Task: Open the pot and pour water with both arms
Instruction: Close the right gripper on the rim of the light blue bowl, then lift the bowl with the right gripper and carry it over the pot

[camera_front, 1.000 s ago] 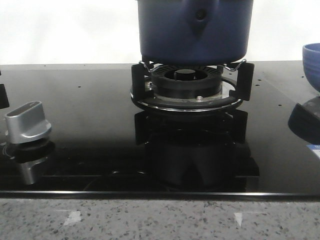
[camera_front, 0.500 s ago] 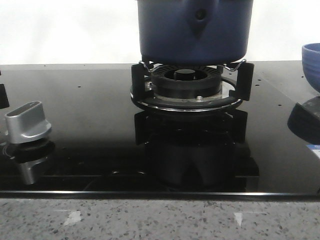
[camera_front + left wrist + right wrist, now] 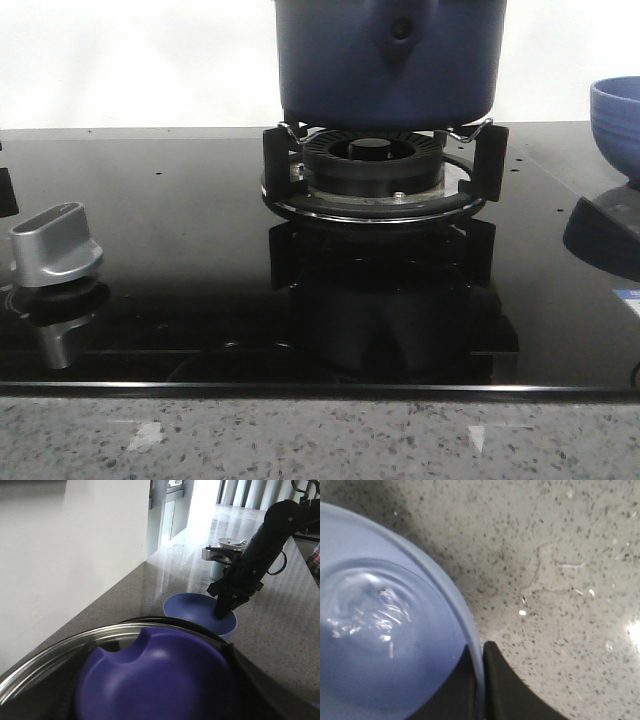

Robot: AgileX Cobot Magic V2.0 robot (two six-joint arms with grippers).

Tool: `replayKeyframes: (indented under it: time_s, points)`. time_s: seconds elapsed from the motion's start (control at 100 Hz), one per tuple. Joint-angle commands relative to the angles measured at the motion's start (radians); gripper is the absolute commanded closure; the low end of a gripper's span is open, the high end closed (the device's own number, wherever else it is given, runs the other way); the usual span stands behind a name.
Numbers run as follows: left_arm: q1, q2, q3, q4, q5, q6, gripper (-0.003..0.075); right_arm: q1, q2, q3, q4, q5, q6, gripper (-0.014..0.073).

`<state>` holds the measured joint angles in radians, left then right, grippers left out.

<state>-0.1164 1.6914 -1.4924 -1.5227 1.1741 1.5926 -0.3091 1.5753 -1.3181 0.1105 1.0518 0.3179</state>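
The dark-blue pot (image 3: 390, 60) stands on the burner, its handle lug (image 3: 400, 35) facing me; its top is cut off in the front view. In the left wrist view a glass lid with a metal rim (image 3: 60, 652) and a big blue knob (image 3: 155, 670) fills the foreground. My left gripper (image 3: 152, 690) has a dark finger at each side of the knob. My right gripper (image 3: 481, 655) pinches the rim of the smaller blue bowl (image 3: 380, 645), which holds water. The bowl also shows at the front view's right edge (image 3: 618, 115) and in the left wrist view (image 3: 192, 611).
A black burner ring with pot supports (image 3: 372, 165) sits on the glossy black hob (image 3: 160, 250). A silver stove knob (image 3: 55, 245) is at the left. Speckled granite counter (image 3: 300, 440) runs along the front. A white cup-like object (image 3: 222, 555) stands behind the right arm (image 3: 260, 545).
The blue bowl has moved a little left and up at the front view's right edge, and its reflection has shifted. The pot has not moved.
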Motion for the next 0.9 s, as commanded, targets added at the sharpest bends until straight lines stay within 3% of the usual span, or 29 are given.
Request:
replayKeyframes:
  time_s: [0.0,0.26,0.36,0.67,0.89]
  points:
    - [0.002,-0.055,-0.038,-0.103,0.025,-0.008,0.0406,-0.006,-0.069,-0.048,0.035,-0.071,0.000,0.0666]
    - [0.002,-0.055,-0.038,-0.103,0.026,-0.008,0.0406,-0.004,-0.163,-0.166,0.113,-0.146,0.000,0.0666]
    - [0.002,-0.055,-0.038,-0.103,0.026,-0.008,0.0406,0.016,-0.184,-0.207,0.210,-0.156,-0.072,0.0666]
    - [0.002,-0.055,-0.038,-0.103,0.026,-0.008,0.0406,0.233,-0.186,-0.286,0.234,-0.222,-0.098,0.0666]
    - [0.002,-0.055,-0.038,-0.103,0.026,-0.008,0.0406,0.318,-0.180,-0.286,0.230,-0.320,-0.098,0.0657]
